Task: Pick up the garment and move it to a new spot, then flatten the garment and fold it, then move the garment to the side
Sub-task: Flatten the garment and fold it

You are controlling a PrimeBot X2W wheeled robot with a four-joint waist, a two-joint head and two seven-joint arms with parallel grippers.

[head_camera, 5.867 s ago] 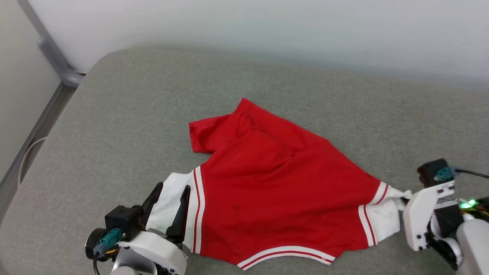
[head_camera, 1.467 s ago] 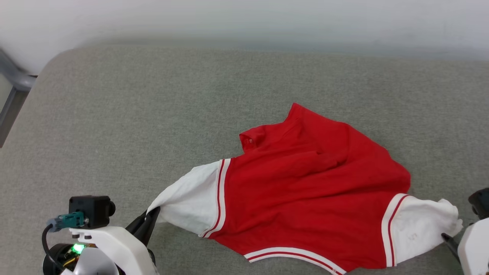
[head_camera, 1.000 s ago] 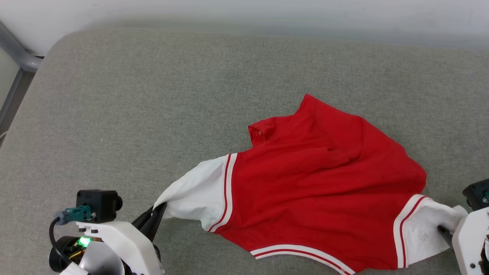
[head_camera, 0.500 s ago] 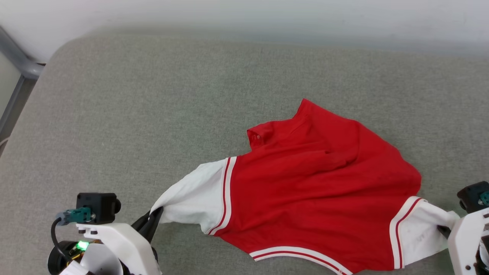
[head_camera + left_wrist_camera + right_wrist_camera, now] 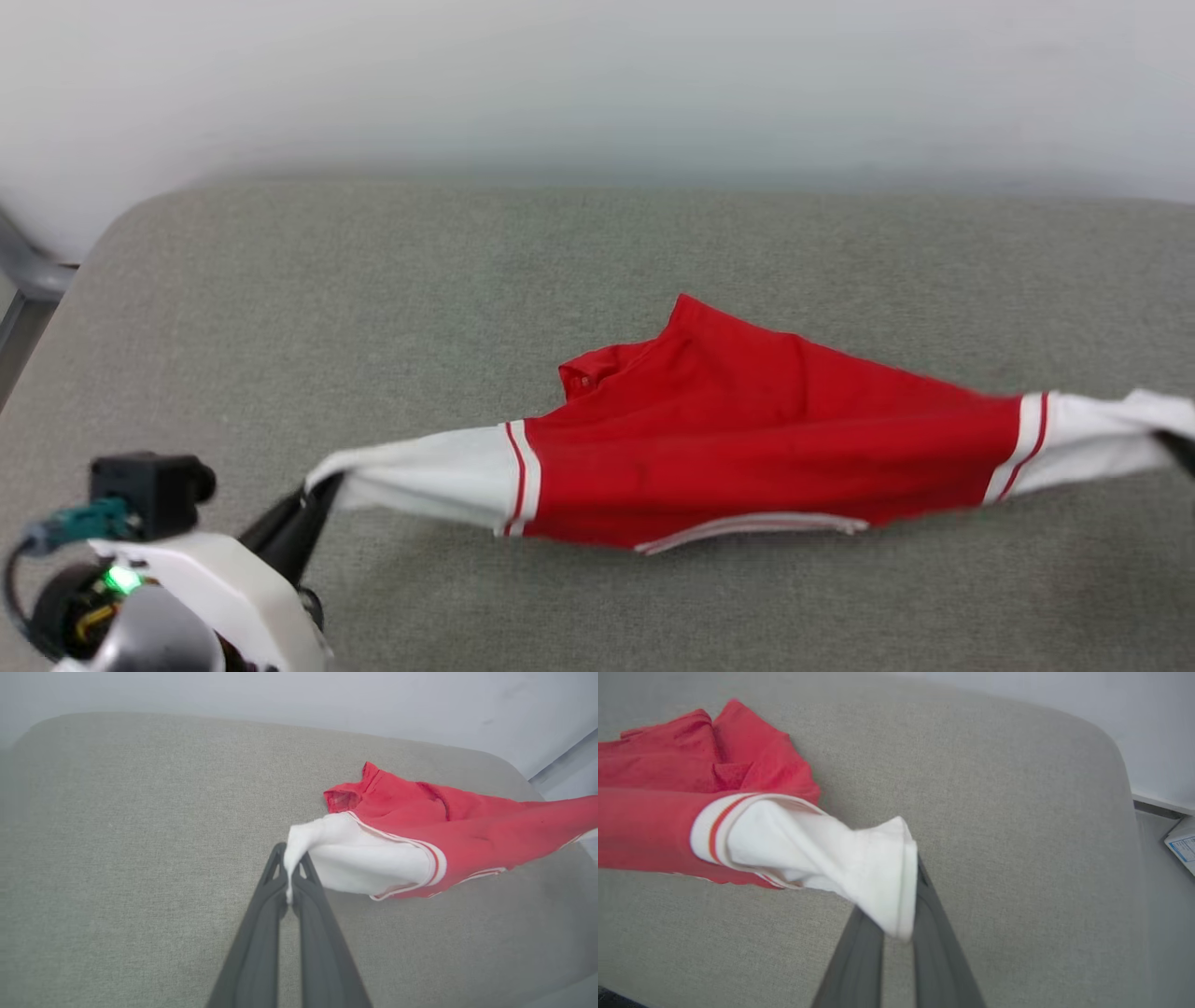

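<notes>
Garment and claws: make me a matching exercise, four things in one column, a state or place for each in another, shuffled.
1 left claw
2 right claw
3 garment
4 cushion

A grey, underneath everything
B shut on the garment's right end
C red, stretched between both claws
D shut on the garment's left end

Pairs: 1-D, 2-B, 3-C, 4-A

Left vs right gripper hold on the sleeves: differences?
Left gripper pinches a thin edge of the left sleeve, fingertips exposed; right gripper has a thicker wad of the right sleeve draped over its fingertips. Head view: left gripper sits lower left, right gripper at the right edge, higher. Shared: both shut on the garment, stretching it between them.
</notes>
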